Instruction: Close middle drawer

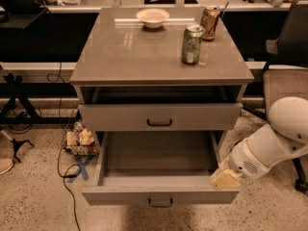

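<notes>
The middle drawer (120,196) is pulled far out of the grey cabinet (134,57). It has a low flat front with a small black bar handle (160,202), and its wide shallow box looks empty. Above it, the taller-fronted top drawer (110,117) stands slightly out. The lowest drawer is hidden under the open one. My gripper (224,179), a cream-coloured tip on the white arm (269,148), is at the drawer's right front corner, right by the top edge of its front.
On the cabinet top stand a green can (192,44), a brown can (210,23) and a white bowl (152,17). An office chair (288,81) is at the right, behind my arm. Cables and a small bundle (79,141) lie on the floor at the left.
</notes>
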Action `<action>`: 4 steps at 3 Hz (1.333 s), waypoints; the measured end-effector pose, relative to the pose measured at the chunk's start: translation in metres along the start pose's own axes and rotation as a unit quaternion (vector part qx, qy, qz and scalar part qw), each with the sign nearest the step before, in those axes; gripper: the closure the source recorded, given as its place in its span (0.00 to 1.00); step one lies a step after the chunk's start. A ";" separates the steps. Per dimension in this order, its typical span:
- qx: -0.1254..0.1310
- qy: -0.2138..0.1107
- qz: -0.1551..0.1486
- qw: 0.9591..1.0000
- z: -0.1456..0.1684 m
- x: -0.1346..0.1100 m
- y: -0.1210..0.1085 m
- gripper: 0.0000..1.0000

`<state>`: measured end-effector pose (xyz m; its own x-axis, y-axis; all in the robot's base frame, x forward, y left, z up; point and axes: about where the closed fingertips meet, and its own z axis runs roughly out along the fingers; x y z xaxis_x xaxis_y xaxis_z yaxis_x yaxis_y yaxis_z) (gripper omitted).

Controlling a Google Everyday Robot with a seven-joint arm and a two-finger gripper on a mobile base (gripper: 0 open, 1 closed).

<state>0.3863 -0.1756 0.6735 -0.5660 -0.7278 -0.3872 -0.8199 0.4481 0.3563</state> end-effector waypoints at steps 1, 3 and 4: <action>-0.003 -0.013 0.029 0.999 0.021 0.014 -0.021 1.00; -0.017 -0.019 0.104 0.994 0.114 0.066 -0.081 1.00; -0.025 -0.017 0.143 0.989 0.148 0.094 -0.096 1.00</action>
<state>0.3986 -0.2103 0.4773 -0.7776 -0.5564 -0.2928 -0.6209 0.6064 0.4967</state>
